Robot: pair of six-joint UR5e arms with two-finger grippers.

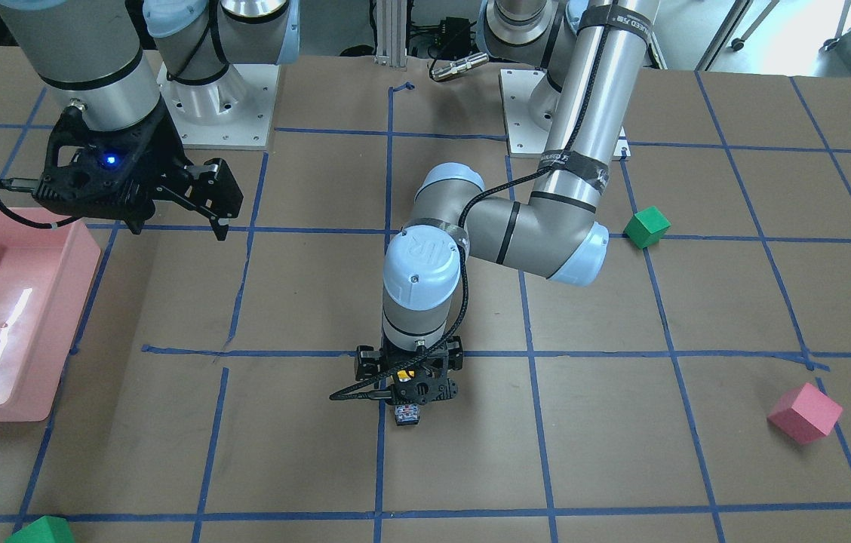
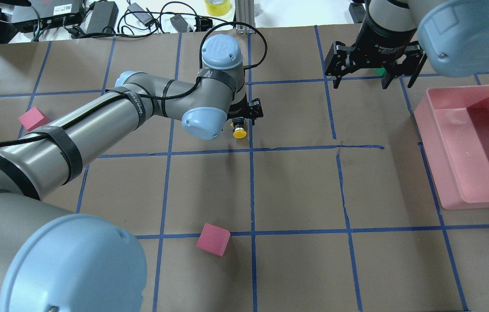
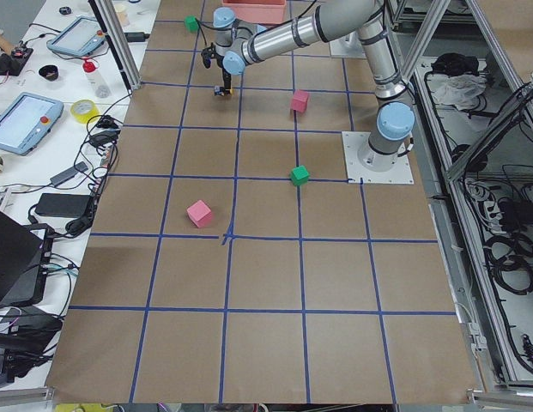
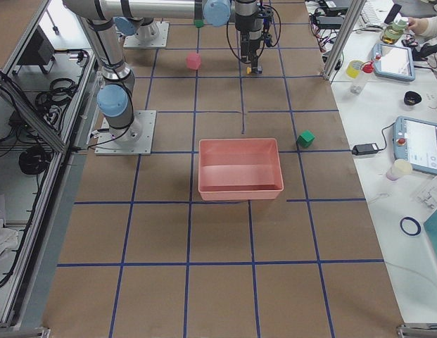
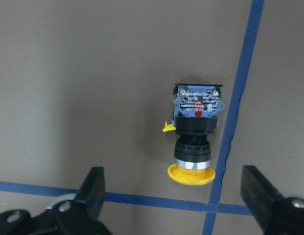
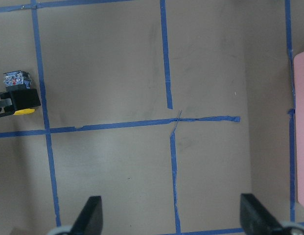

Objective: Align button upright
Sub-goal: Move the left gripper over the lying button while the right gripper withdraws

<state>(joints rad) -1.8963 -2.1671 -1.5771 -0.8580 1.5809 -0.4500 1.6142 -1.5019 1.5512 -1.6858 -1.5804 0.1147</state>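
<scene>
The button [image 5: 193, 142] lies on its side on the brown table, beside a blue tape line. Its yellow cap points toward the robot and its silvery contact block points away. It also shows in the overhead view [image 2: 239, 132], the front view [image 1: 406, 415] and the right wrist view [image 6: 15, 80]. My left gripper [image 5: 174, 176] is open and hovers straight over the button, one finger on each side and neither touching it; it shows in the front view [image 1: 408, 381] and the overhead view [image 2: 244, 116]. My right gripper [image 2: 360, 80] is open and empty, high near the pink bin; it also shows in the front view [image 1: 207, 204] and the right wrist view [image 6: 174, 213].
A pink bin [image 2: 431, 151] stands on the robot's right side [image 1: 71, 317]. Pink cubes [image 2: 213, 239] [image 2: 33, 118] and green cubes [image 1: 646, 226] [image 1: 41, 532] lie scattered, all well away from the button. Blue tape lines grid the table.
</scene>
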